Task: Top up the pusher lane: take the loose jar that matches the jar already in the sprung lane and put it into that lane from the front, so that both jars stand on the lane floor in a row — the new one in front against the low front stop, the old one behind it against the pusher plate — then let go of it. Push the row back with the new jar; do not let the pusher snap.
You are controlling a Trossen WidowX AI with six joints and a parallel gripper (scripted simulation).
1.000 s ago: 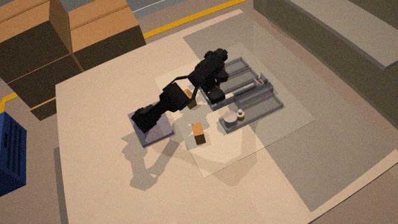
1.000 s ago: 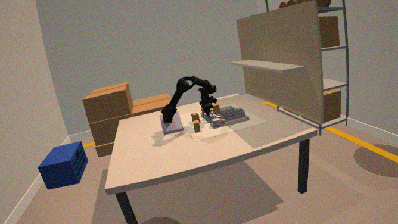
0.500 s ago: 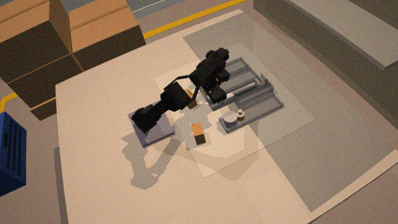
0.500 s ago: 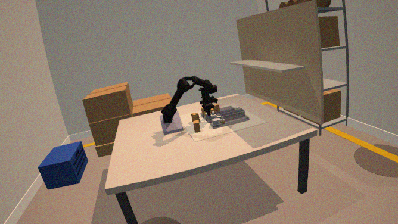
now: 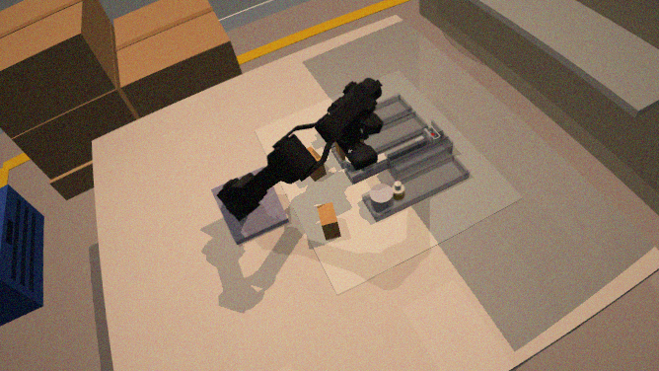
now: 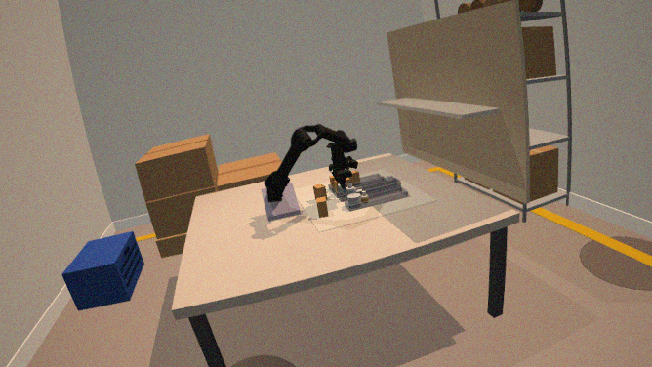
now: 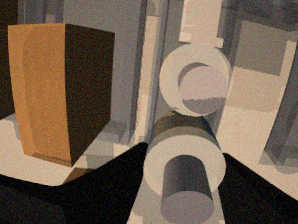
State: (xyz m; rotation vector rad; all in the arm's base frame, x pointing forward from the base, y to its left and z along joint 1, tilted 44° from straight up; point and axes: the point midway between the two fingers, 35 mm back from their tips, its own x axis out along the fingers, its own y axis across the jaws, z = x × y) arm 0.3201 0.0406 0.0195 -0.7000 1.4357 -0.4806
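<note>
Two pale jars line up in the wrist view: the gripper (image 7: 181,179) grasps one jar (image 7: 182,169), another (image 7: 194,79) stands just beyond. No readable labels.

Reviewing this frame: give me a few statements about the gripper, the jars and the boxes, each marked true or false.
1. The gripper is shut on a pale jar. True.
2. A second pale jar stands just beyond the held one, in the wrist view. True.
3. The orange box is clamped between the fingers. False: it stands free, left of the held jar.
4. The arm reaches over the grey lane rack. True.
5. The nearest lane of the rack holds nothing. False: a wide round tin and a small bottle stand there.
</note>
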